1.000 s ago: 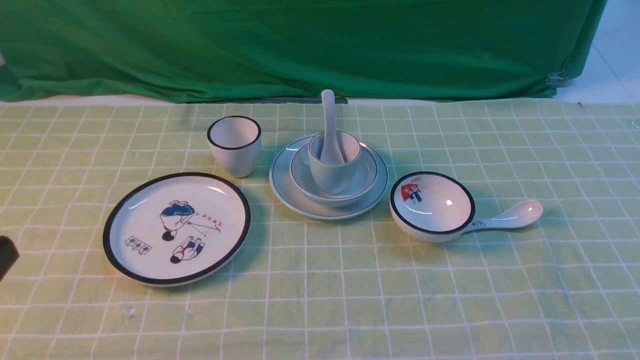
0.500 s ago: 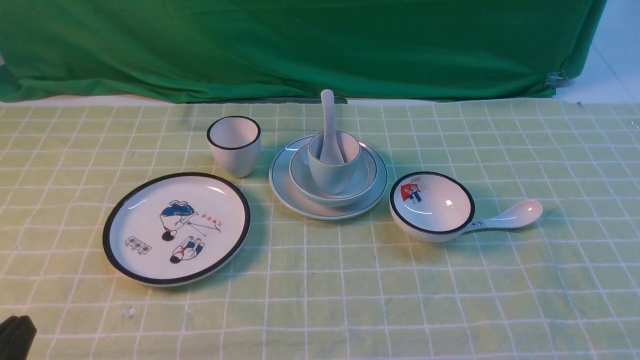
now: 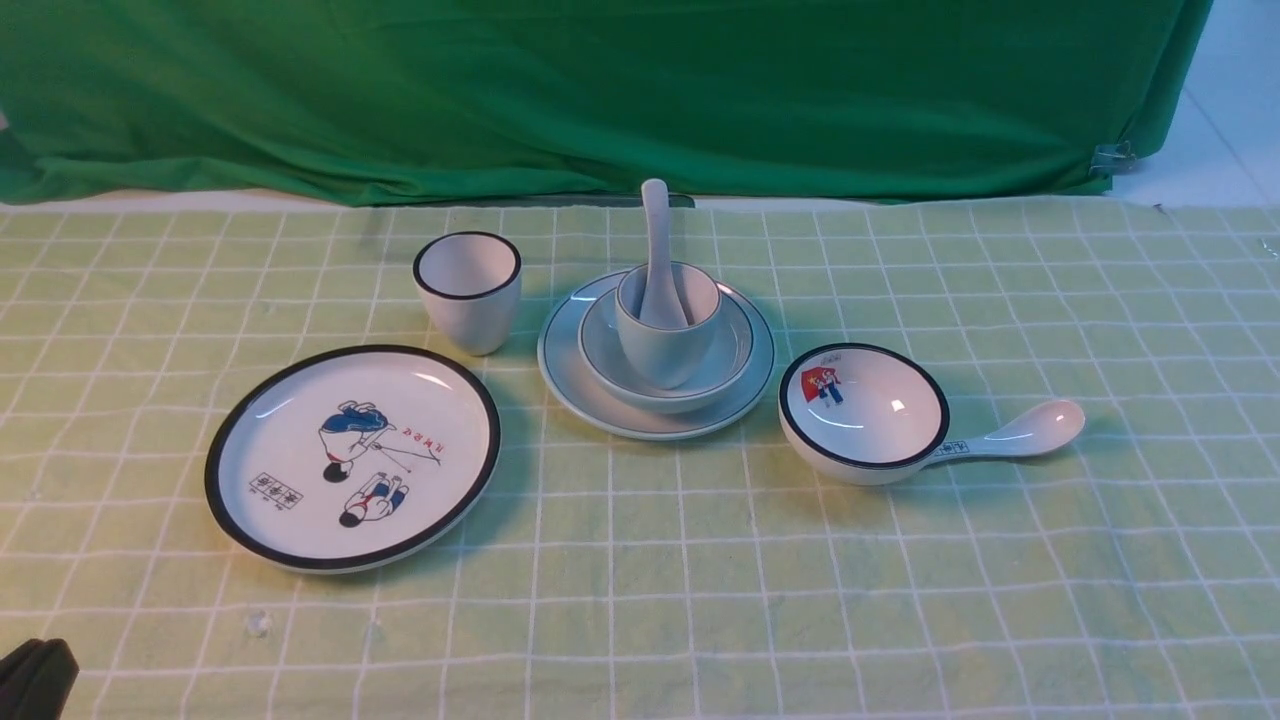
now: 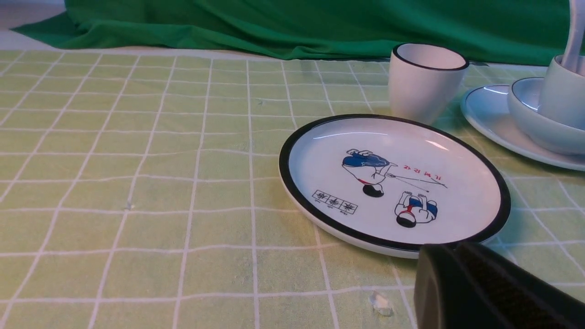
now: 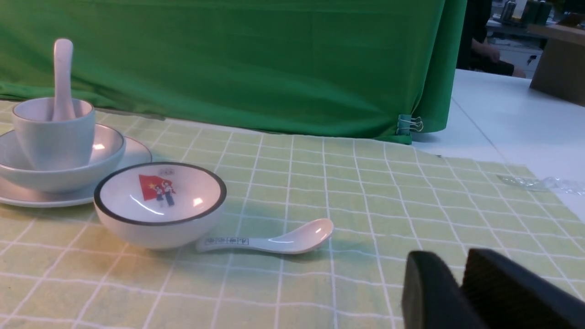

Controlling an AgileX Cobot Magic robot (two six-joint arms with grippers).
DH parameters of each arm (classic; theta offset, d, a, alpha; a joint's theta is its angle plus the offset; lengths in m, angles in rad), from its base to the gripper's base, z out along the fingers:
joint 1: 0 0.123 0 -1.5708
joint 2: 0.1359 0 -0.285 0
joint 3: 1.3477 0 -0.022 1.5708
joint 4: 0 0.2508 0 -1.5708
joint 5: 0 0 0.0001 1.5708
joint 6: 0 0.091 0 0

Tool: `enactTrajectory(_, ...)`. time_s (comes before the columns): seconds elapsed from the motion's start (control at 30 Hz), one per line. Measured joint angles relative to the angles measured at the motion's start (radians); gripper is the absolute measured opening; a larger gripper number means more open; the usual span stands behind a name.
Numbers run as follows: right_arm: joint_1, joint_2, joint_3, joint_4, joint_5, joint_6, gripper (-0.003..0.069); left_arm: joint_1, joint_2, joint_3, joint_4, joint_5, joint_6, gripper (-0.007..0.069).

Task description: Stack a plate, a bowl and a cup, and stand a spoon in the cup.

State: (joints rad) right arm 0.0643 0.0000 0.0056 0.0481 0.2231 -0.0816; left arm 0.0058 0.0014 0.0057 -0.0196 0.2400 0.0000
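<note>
On the bench, the spoon [image 3: 656, 250] stands in the cup [image 3: 667, 325], on the bowl [image 3: 735, 350] and plate [image 3: 758, 375]. The left hand [image 4: 461, 274] is closed and empty. The right hand [image 5: 459, 278] is a little open, holding nothing.

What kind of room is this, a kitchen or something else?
Probably a lab or studio staged for filming, not a kitchen: a green backdrop cloth is clipped up behind a checked tablecloth, and a person sits at a desk beyond.
</note>
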Motion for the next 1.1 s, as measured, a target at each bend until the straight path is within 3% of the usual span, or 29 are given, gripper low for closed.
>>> enactTrajectory(1.1,0.000,0.000,0.000,0.000,0.000,0.000,0.0221,0.000,0.000,0.000,0.000,-0.001,0.000,0.0017)
